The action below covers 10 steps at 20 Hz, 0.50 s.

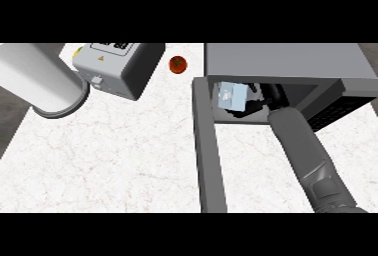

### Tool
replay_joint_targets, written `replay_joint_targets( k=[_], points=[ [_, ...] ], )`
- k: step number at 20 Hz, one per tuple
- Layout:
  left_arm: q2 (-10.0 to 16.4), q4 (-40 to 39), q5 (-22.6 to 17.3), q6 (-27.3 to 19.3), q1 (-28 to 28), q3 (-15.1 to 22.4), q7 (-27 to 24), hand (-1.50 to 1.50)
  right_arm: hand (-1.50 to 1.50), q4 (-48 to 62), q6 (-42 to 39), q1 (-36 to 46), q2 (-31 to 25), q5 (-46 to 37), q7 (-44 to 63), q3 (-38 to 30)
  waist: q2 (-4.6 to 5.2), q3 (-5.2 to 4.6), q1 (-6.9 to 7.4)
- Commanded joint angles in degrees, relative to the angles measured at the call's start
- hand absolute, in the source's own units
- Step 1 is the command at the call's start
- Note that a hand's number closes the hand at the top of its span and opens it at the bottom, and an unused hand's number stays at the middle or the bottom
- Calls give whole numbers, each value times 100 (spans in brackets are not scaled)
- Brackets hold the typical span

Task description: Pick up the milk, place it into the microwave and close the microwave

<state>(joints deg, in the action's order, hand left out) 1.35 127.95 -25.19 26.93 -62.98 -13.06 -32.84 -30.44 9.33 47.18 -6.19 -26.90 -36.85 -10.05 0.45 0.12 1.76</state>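
Apparently placed: small pale-blue milk carton [233, 95] inside grey boxy microwave [288, 60] at one o'clock, black right hand [257, 106] beside, clasp untellable; pending: withdraw, shut grey door [209, 160].

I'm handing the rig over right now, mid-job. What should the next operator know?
Right hand: reaching inside the microwave, right beside the milk; the dark interior hides whether it grips the milk.
Left hand: out of view.
Milk: inside the microwave, in the left part of the opening.
Door: wide open, swung toward the robot.
Done: milk is in.
Left: make sure the milk is let go, pull the hand out, shut the door.
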Motion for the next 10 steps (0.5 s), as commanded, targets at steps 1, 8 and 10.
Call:
replay_joint_targets(
  k=[1, 8, 10],
  points=[
    [169, -189, -98, 127, 224, -142, 145, -150, 150, 610, 647, 604, -43, -111, 188, -196, 39, -6, 93],
    [308, -458, -16, -34, 849, -144, 345, -150, 150, 1395, 1677, 1012, -237, -169, 642, -537, 160, -2, 267],
    [410, -456, -235, 15, 843, -235, 430, -150, 150, 1508, 1852, 1251, -321, -127, 869, -650, 192, 0, 357]
  ],
)
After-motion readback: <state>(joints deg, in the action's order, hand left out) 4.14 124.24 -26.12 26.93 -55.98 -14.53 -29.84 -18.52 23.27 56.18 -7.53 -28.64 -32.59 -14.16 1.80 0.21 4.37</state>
